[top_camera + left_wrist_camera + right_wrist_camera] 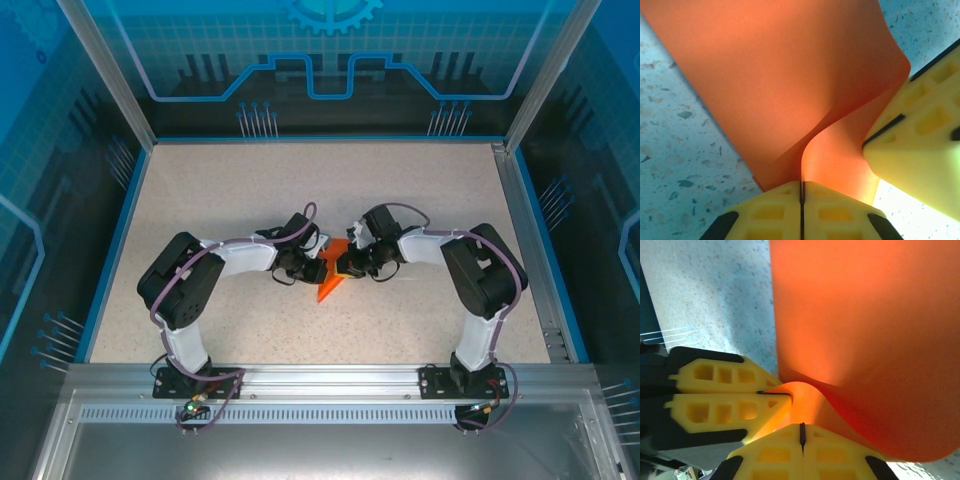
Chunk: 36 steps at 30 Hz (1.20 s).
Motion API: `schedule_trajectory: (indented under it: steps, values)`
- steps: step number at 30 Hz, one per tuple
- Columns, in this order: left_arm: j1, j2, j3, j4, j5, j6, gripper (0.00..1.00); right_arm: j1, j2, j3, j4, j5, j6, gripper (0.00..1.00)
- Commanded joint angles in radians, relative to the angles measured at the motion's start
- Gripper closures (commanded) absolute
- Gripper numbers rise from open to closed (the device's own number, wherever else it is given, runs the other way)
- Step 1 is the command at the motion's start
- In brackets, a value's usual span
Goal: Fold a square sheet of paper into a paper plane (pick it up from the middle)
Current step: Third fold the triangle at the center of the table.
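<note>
Centre of surface (300, 190), between the arm bases: paper (331, 283) is a narrow orange wedge, tip pointing near-left, no longer a flat square. Left end effector (801, 187) has its jaws together, clamped on the paper's edge. Right end effector (801, 432) is shut just beside it, holding no paper. Paper curves loosely away from the left grip. My read: first folds done, mid-fold now. Crease pressing and wing folds are probably left. No finished dart yet.

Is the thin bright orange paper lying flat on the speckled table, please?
No, the orange paper curves sharply, pinched at its edge by the shut left gripper.
</note>
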State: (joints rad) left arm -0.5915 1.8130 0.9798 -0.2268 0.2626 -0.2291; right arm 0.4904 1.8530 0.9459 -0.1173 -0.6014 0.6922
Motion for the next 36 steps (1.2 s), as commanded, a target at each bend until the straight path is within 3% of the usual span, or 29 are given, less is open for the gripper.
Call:
schedule_trajectory:
  steps: [1,12,23,36]
  values:
    - [0.004,0.01,-0.014,-0.048,-0.037,0.026,0.92,0.008,0.027,-0.01,0.016,0.017,0.001,0.98]
    - [0.005,0.018,-0.016,-0.05,-0.045,0.029,0.94,0.007,0.072,-0.023,-0.028,0.093,-0.023,0.99]
    - [0.004,0.008,-0.023,-0.053,-0.056,0.03,0.95,-0.044,-0.039,-0.03,0.007,0.014,-0.023,0.98]
    - [0.005,0.003,-0.03,-0.055,-0.063,0.032,0.95,-0.059,0.078,-0.032,-0.018,0.068,-0.037,1.0]
